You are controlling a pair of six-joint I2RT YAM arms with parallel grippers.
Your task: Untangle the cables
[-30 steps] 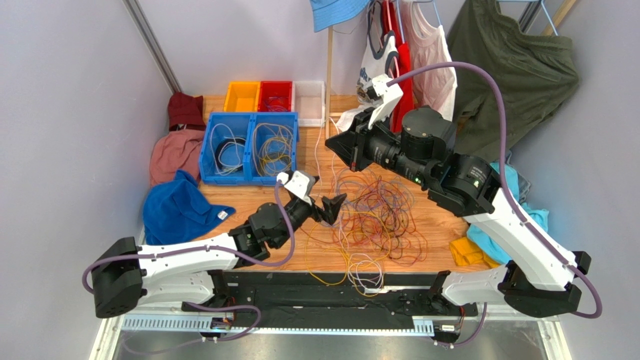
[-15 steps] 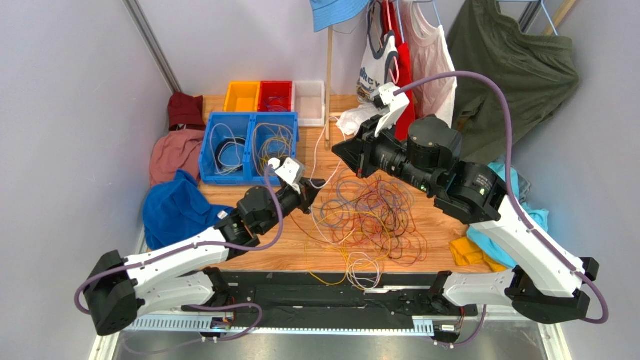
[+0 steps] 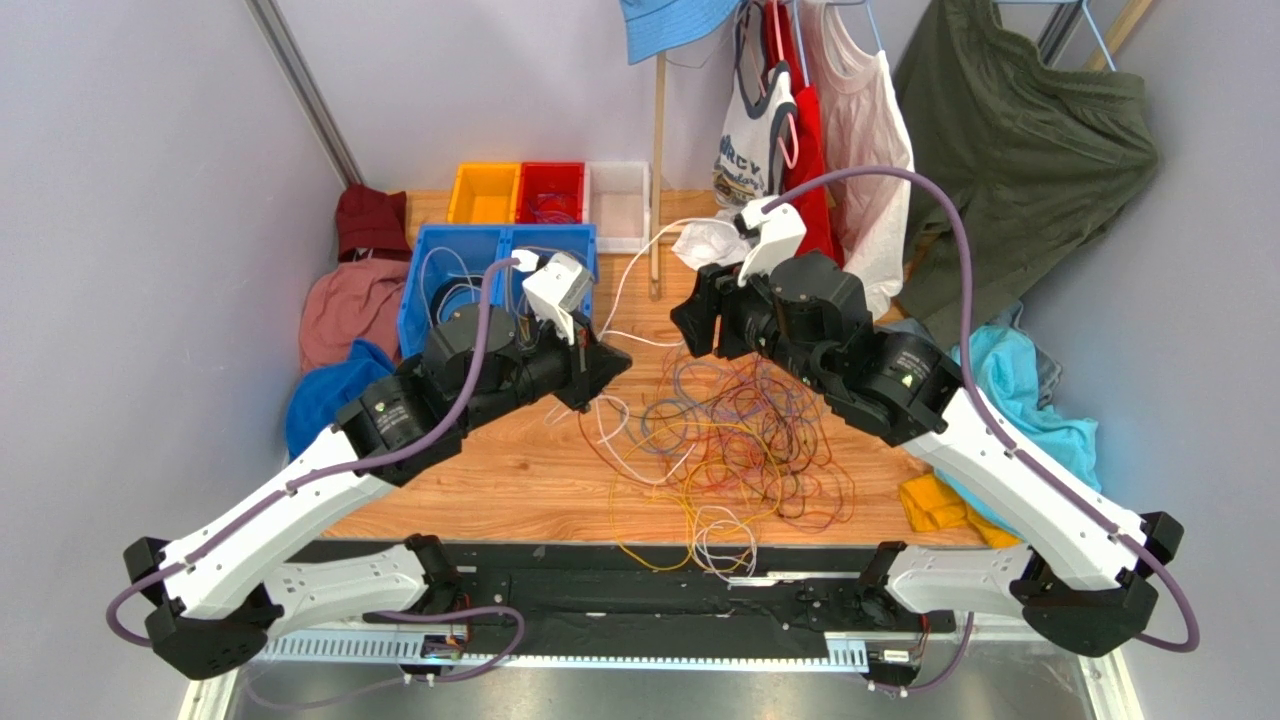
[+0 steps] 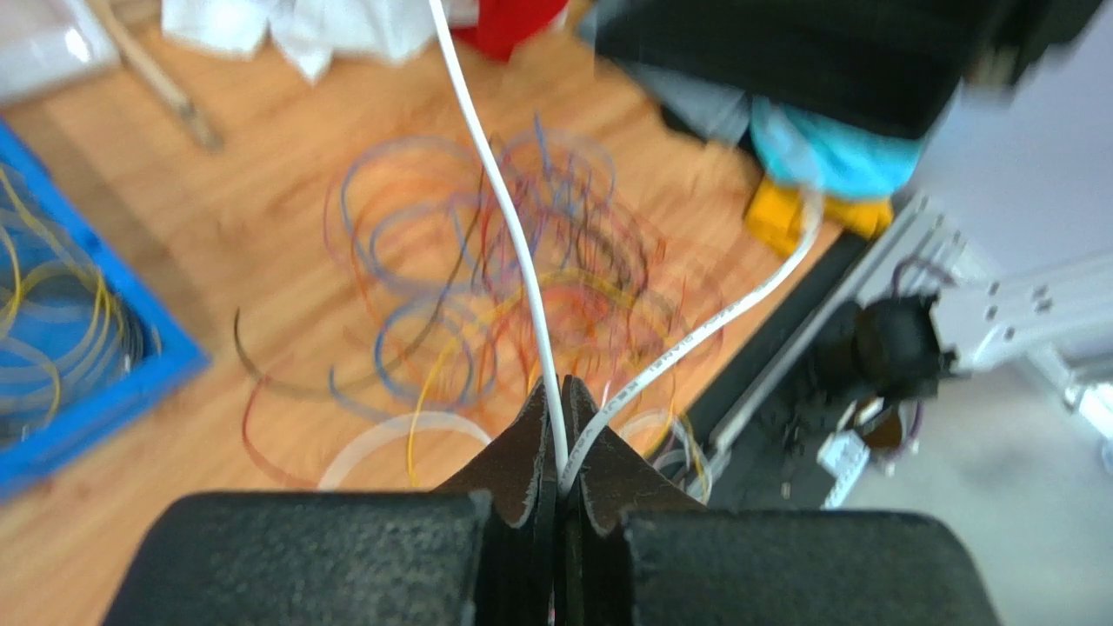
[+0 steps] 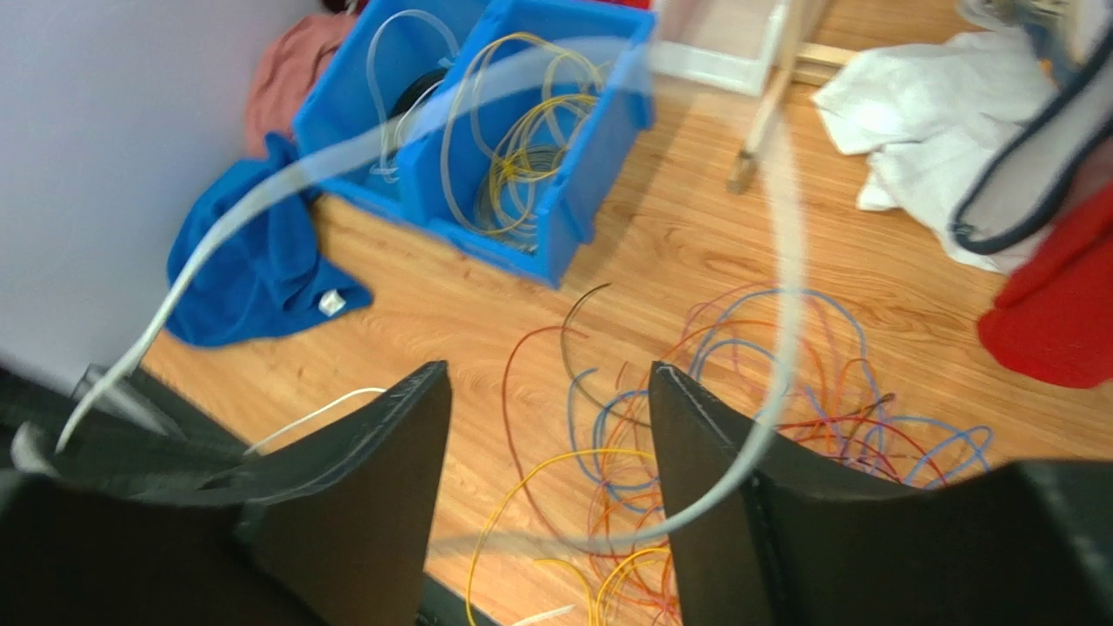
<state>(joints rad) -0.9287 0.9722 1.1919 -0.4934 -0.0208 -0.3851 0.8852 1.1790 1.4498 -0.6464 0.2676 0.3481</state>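
Note:
The cables [image 3: 744, 443] lie in a loose tangle of orange, yellow, purple, red and brown loops on the wooden table, also seen in the left wrist view [image 4: 497, 261] and under the right gripper [image 5: 784, 378]. My left gripper [image 3: 601, 369] hangs left of the tangle, in front of the blue bins. It is shut on a white cable [image 4: 503, 222], which passes through the closed tips [image 4: 561, 391] and runs off both ways. My right gripper [image 3: 694, 323] hovers behind the tangle with its jaws open [image 5: 549, 378]. The blurred white cable [image 5: 784, 261] arcs past them, unheld.
Two joined blue bins [image 3: 496, 293] with coiled cables stand back left, with orange [image 3: 484, 192], red [image 3: 552, 191] and white [image 3: 619, 188] bins behind. Clothes lie at the left [image 3: 338, 420] and right [image 3: 1037, 405] edges. A wooden pole [image 3: 657, 150] and hanging garments stand behind.
My left gripper shut on the white cable and lifted back-left toward the blue bins. My right gripper opened, letting the white cable go, and dropped slightly toward the tangle.

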